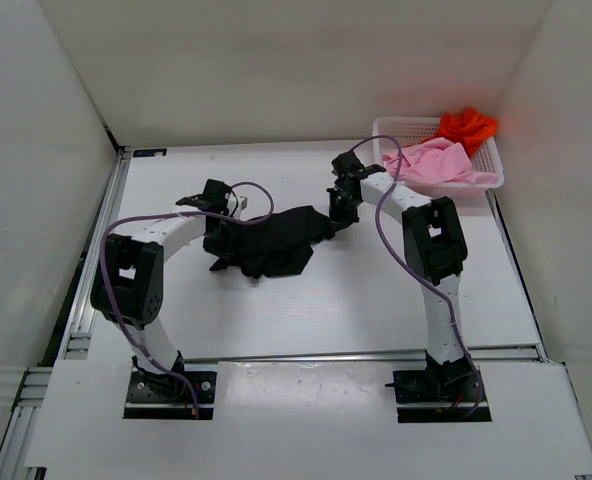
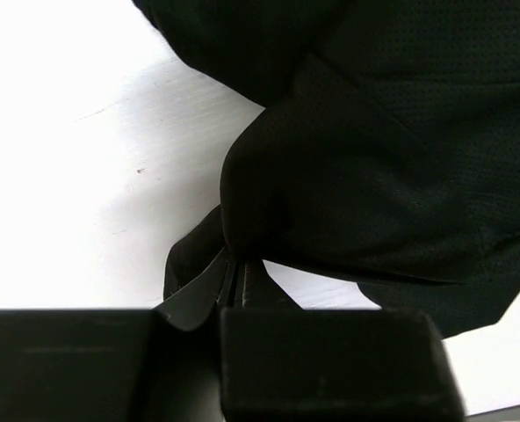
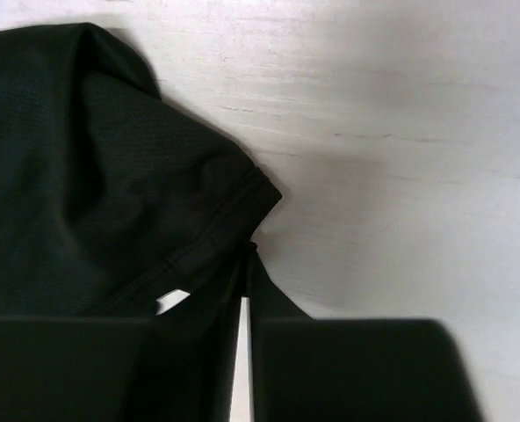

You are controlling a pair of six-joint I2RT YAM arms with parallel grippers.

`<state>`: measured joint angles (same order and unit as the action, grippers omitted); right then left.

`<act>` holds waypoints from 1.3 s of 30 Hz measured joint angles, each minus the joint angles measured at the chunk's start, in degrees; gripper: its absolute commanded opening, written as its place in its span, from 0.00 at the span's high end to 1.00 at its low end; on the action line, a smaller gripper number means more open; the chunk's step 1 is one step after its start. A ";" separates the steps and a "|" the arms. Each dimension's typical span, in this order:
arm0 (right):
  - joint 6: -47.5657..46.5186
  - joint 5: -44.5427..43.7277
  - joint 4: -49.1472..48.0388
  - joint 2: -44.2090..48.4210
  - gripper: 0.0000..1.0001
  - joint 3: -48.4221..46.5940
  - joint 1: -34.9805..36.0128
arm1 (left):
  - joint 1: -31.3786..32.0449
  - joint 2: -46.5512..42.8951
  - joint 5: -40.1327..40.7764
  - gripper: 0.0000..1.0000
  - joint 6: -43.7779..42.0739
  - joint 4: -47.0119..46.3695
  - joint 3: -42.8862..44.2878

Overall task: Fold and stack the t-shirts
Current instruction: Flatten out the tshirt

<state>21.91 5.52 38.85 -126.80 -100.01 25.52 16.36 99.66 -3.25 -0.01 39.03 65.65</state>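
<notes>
Broadly, we see a white table point(image 1: 376, 300) walled in on three sides by white panels, with both arms reaching inward over it. Our left arm point(image 1: 141, 270) curves in from the left and our right arm point(image 1: 431, 240) from the right, each trailed by a purple cable point(image 1: 386, 235).

Between them, near the middle of the table, lies the black t-shirt point(image 1: 276, 240), crumpled and bunched rather than spread flat. It rests on the tabletop and stretches from one wrist to the other.

At the far right corner stands a white mesh basket point(image 1: 391, 125). The pink t-shirt point(image 1: 441, 162) is heaped in it and spills over its rim. The orange-red t-shirt point(image 1: 468, 126) sits bunched at the basket's back edge, just beside the pink one.

The left gripper point(image 1: 219, 232) meets the left end of the black t-shirt. From the left wrist we see the left gripper point(image 2: 234, 264) with its fingers point(image 2: 194, 299) pressed together, pinching a raised fold of the black cloth point(image 2: 400, 132) above the table.

The right gripper point(image 1: 338, 215) is at the shirt's right end. In the right wrist view the right gripper point(image 3: 245, 251) has its fingers point(image 3: 273, 299) drawn nearly together, with only a thin slit of light between them lower down. Their tips nip the hemmed edge of the black fabric point(image 3: 84, 176).
</notes>
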 measured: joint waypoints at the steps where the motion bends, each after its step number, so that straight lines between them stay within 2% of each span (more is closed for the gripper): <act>1: 0.02 0.50 -0.02 0.00 1.00 0.00 0.00 | 0.00 0.00 0.17 0.90 0.02 -0.11 0.00; 4: -0.26 1.22 -0.76 1.01 1.00 1.27 -0.07 | -0.13 -0.28 1.05 0.90 0.02 -0.02 0.00; 7: -1.62 1.99 -1.60 7.06 1.00 7.65 -0.39 | -0.96 -2.80 1.36 0.90 0.02 1.84 0.28; 10: -3.93 2.67 -1.49 18.75 1.00 15.15 -0.92 | -3.74 -8.92 1.86 0.90 0.02 5.92 3.93; 14: -7.72 4.70 -2.54 39.12 1.00 21.55 -0.98 | -6.69 -18.56 4.11 0.90 0.02 8.17 12.50; 17: -11.72 5.79 -3.13 53.66 1.00 22.10 3.76 | -7.50 -24.76 5.92 0.90 0.02 9.01 21.24; 20: -13.88 7.32 -2.36 60.33 1.00 20.76 10.23 | -7.96 -26.62 7.32 0.90 0.02 9.53 30.58; 24: -14.93 8.96 -0.72 61.66 1.00 16.13 15.52 | -8.15 -24.50 9.05 0.90 0.00 9.66 43.43; 29: -13.88 10.75 -0.07 60.57 1.00 14.23 17.73 | -7.45 -13.97 9.68 0.90 0.02 7.69 60.17; 32: -12.35 11.23 -0.52 60.54 1.00 14.58 16.81 | -4.76 -5.81 9.70 0.90 0.02 5.49 66.47; 35: -9.25 11.21 -2.14 60.57 1.00 17.42 11.98 | -0.55 4.33 8.74 0.90 0.00 3.78 69.55; 37: -6.54 10.84 -2.89 59.84 1.00 20.28 6.99 | 1.77 11.98 7.91 0.81 0.00 2.78 71.19; 38: -4.85 10.75 -2.86 58.62 1.00 21.42 3.85 | 2.84 16.39 7.45 0.65 -0.02 2.56 72.41; 39: -3.19 10.40 -2.91 57.09 1.00 22.25 1.33 | 3.82 20.74 7.17 0.23 -0.26 2.08 73.20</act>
<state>18.72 15.92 35.94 -69.71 -77.76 26.85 20.18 120.40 3.92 -0.27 41.10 138.85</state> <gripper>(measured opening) 0.002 0.284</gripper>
